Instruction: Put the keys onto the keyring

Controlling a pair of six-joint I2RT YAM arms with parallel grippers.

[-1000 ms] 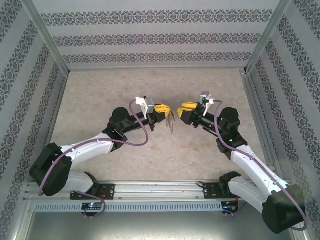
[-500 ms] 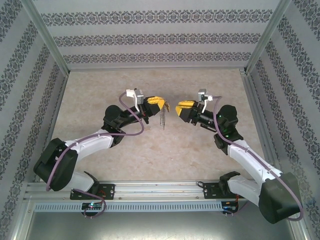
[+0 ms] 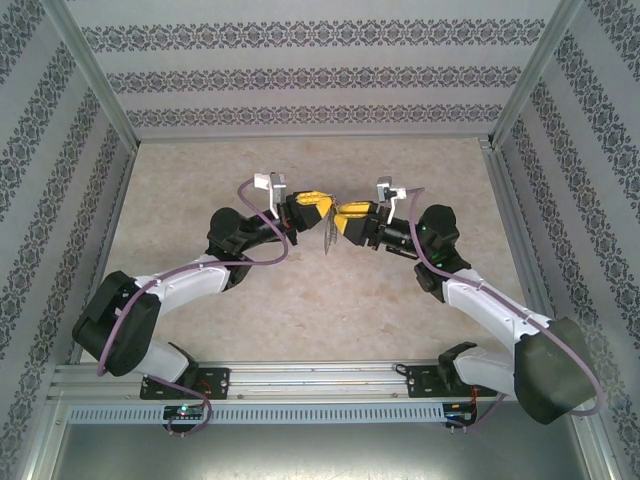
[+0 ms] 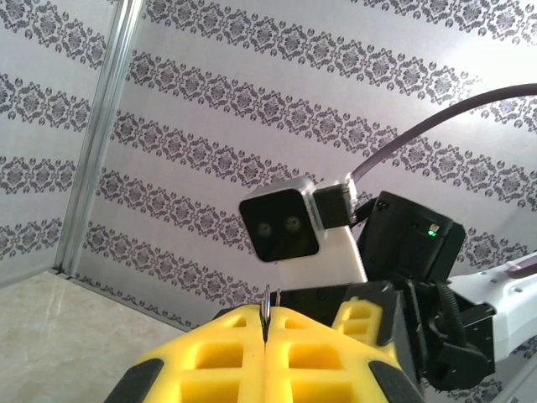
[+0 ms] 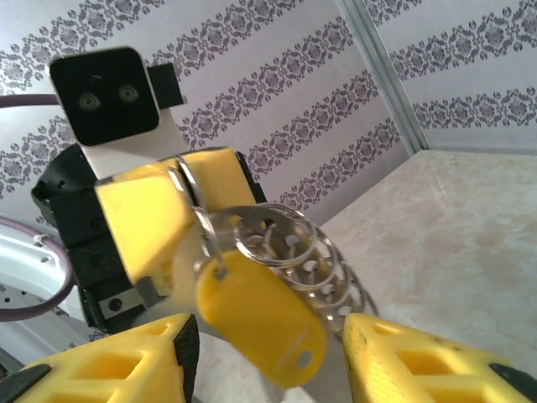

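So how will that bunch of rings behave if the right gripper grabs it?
Probably floppy: the rings are loosely linked and hang from the left gripper by one loop, so they'd likely swing. Thin bright metal looks slippery; the yellow tag seems the easier grab.

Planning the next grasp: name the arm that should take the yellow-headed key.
Right. The right gripper is open, its fingers on either side of the key hanging at the keyring. The left gripper is shut on the keyring, holding it up.
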